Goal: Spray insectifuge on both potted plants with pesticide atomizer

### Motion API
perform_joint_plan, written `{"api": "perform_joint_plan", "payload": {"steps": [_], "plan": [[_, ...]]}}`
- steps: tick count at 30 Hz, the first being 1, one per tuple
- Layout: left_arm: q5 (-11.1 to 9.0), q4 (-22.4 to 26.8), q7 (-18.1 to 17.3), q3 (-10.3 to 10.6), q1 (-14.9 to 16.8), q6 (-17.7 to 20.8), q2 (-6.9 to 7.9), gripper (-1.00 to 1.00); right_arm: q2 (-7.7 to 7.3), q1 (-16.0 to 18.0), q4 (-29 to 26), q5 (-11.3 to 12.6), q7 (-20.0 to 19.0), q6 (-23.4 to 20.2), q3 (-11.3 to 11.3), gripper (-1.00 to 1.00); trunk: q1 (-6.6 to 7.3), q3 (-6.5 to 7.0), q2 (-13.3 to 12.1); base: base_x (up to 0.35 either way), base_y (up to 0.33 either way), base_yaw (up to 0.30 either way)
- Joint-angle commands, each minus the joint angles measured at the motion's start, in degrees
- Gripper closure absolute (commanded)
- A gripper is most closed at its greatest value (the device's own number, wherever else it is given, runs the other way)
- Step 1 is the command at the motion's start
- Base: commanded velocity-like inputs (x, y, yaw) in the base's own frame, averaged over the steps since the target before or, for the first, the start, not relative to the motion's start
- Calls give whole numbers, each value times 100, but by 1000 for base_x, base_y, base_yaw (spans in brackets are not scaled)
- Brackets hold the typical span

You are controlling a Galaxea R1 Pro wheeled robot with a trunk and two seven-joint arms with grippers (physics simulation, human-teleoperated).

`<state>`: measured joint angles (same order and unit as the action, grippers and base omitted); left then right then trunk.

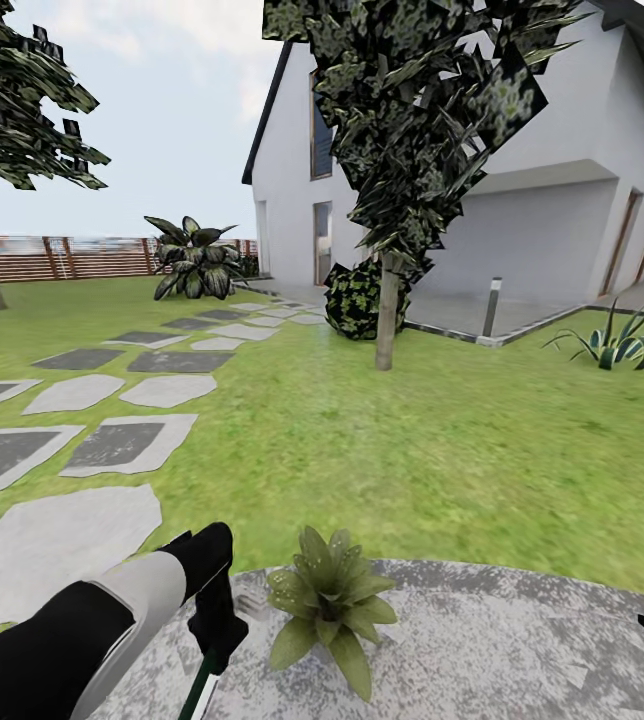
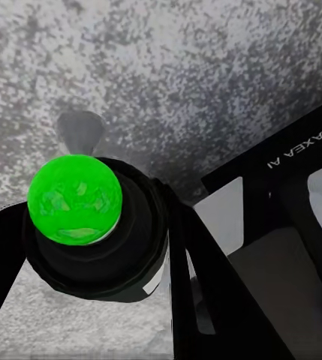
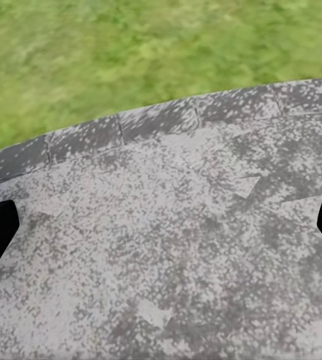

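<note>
While gripped in left end effector [image 1: 217, 640], pesticide atomizer [image 1: 200, 690] beside potted plant [image 1: 330, 600].

The potted plant [image 1: 328, 600] sits on the patio [image 1: 522, 640]. The left gripper [image 1: 217, 632], clasping the pesticide atomizer [image 1: 200, 690], is just left of that plant.

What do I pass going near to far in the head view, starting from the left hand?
Left hand holding the pesticide atomizer → potted plant on the patio → lawn → tree trunk → bollard lamp → house.
</note>
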<state>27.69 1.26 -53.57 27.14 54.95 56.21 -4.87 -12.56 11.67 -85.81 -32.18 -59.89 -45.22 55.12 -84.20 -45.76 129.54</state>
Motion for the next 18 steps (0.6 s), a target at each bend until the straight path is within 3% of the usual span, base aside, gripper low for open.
{"api": "perform_joint_plan", "payload": {"steps": [1,12,18], "plan": [[65,7,-57,-4,-85,17,1,100,0,9,-6,-52,-58,-22,8,-100,1,-6,3,0,0,0],[78,13,-42,2,-238,4,12,100,-4,8,-6,-52,-61,-22,15,-100,1,-6,3,0,0,-5],[78,55,-32,-6,-239,-2,13,100,-41,9,-7,-52,-58,-22,17,-100,1,-6,3,0,0,-231]]}}
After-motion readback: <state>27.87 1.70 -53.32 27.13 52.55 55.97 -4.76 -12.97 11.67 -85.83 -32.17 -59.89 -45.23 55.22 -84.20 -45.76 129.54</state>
